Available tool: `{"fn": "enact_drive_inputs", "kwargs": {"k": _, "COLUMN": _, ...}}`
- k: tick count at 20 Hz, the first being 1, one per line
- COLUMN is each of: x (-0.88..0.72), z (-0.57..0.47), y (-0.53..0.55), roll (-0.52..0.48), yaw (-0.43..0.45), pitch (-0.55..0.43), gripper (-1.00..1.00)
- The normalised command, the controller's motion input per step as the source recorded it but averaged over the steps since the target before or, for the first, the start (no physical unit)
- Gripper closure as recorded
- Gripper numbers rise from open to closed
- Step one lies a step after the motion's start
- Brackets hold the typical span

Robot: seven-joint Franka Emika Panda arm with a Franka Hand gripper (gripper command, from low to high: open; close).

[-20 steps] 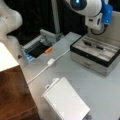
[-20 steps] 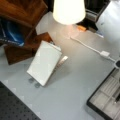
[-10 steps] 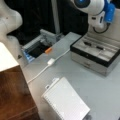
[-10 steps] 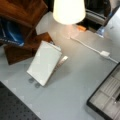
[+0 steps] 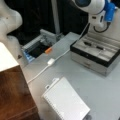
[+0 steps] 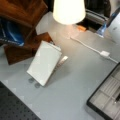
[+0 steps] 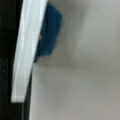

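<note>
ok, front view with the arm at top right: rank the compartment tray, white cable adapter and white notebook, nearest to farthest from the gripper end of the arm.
The fingers themselves are not in view; ranked from the arm's wrist end at a front view's top right.
1. Compartment tray, right below the arm, at the right.
2. Cable adapter, mid-table, to the left.
3. White notebook, at the bottom centre.

Grey table (image 5: 105,90), white notebook (image 5: 66,102) lying on it, white cable (image 5: 50,62), black-rimmed compartment tray (image 5: 96,53), wooden stand (image 6: 22,30)
</note>
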Motion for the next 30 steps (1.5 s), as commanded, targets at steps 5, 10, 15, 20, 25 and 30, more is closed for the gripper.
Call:
{"fn": "enact_drive_inputs", "kwargs": {"k": 5, "x": 0.07, "z": 0.18, "y": -0.12, "roll": -0.076, "yaw": -0.017, "pitch": 0.131, "gripper": -1.00}}
{"fn": "enact_drive_inputs", "kwargs": {"k": 10, "x": 0.09, "z": 0.17, "y": -0.28, "roll": -0.167, "yaw": 0.020, "pitch": 0.155, "gripper": -1.00}}
{"fn": "enact_drive_inputs", "kwargs": {"k": 15, "x": 0.13, "z": 0.20, "y": -0.42, "roll": -0.173, "yaw": 0.084, "pitch": 0.166, "gripper": -1.00}}
{"fn": "enact_drive_inputs", "kwargs": {"k": 20, "x": 0.14, "z": 0.18, "y": -0.51, "roll": -0.153, "yaw": 0.152, "pitch": 0.168, "gripper": -1.00}}
{"fn": "enact_drive_inputs", "kwargs": {"k": 25, "x": 0.08, "z": 0.14, "y": -0.67, "roll": -0.325, "yaw": 0.267, "pitch": 0.183, "gripper": -1.00}}
{"fn": "enact_drive_inputs", "kwargs": {"k": 30, "x": 0.09, "z": 0.09, "y": -0.49, "roll": -0.558, "yaw": 0.295, "pitch": 0.106, "gripper": -1.00}}
